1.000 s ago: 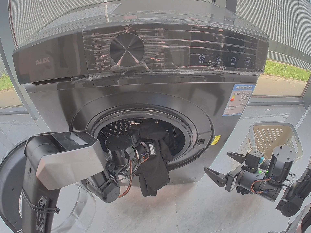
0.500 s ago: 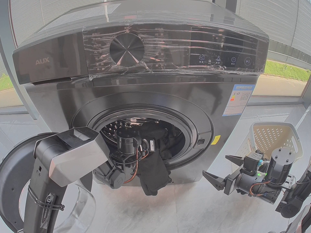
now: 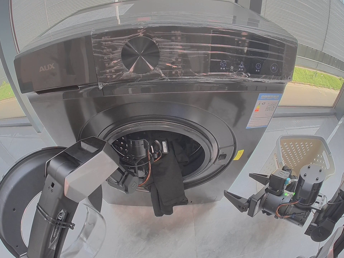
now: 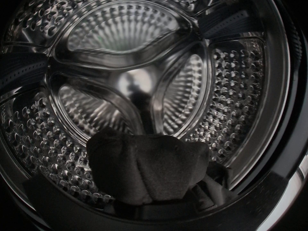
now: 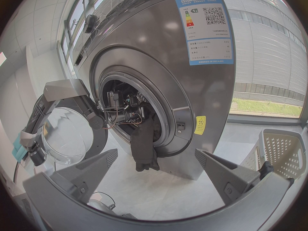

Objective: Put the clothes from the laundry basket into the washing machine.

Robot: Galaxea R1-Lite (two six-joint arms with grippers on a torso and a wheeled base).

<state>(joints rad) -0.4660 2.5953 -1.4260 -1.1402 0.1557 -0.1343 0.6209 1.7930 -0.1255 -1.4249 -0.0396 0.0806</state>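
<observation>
The grey washing machine [image 3: 229, 111] stands with its round opening facing me. My left gripper [image 3: 163, 148] reaches into the drum [image 4: 134, 81], shut on a black garment [image 3: 166, 183]. The cloth bunches at the drum's mouth [image 4: 150, 170] and its long lower part hangs out over the door rim toward the floor [image 5: 142, 148]. The cloth hides the left fingers. My right gripper [image 3: 238, 185] hovers open, holding nothing, low to the right of the machine, in front of the white laundry basket [image 3: 304, 151].
The machine's glass door [image 3: 21, 197] is swung open at the left, under my left arm. The perforated basket [image 5: 282, 154] stands on the pale tiled floor [image 3: 208, 230] at the right. Windows run behind the machine.
My left arm has pushed down and deeper into the opening, carrying the garment's upper part inside; the hanging part has shifted slightly left. The right gripper barely moved.
</observation>
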